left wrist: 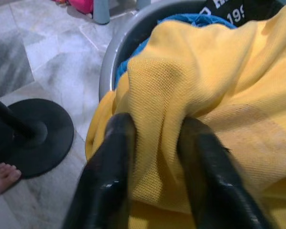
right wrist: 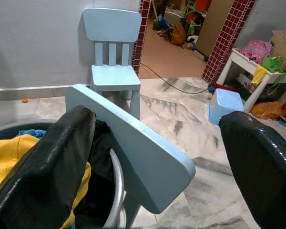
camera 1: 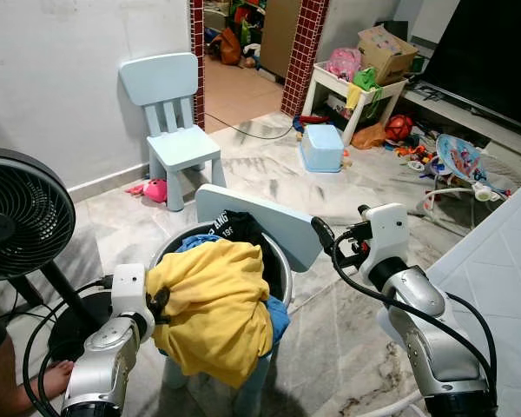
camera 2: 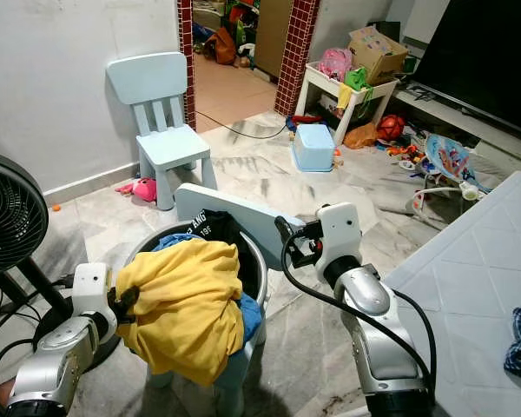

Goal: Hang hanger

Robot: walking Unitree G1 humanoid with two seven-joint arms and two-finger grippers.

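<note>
I have the left pincer (left wrist: 152, 181) clamped on a fold of the yellow garment (camera 1: 213, 304), its two black fingers (left wrist: 109, 176) pinching the cloth at the near left edge of the heap. The garment is draped over the top of a grey laundry basket (camera 1: 278, 261) and spills down its front; under it I can see a blue piece (camera 1: 278, 317) and a black one with white lettering (camera 1: 234, 228). The basket seems to sit on a small pale-blue chair whose backrest (camera 1: 269, 221) rises just behind it, though the seat itself is hidden by the clothes, so I can't be sure.

My right pincer (right wrist: 157, 157) is spread wide and holds nothing; it hovers to the right of the basket, with that backrest between its fingers in the right wrist view but not touching them.

I cannot make out a hanger in any of these views.

Further back, a second pale-blue chair (camera 1: 174, 117) stands against the white wall, a pink toy (camera 1: 154, 188) on the marble floor (camera 1: 269, 174) beside its leg. A black standing fan (camera 1: 22, 217) is at my left, its round base (left wrist: 31, 138) near a person's bare foot (left wrist: 2, 176). A blue tub (camera 1: 321, 148) lies on the floor beside a white toy shelf (camera 1: 356, 91).
</note>
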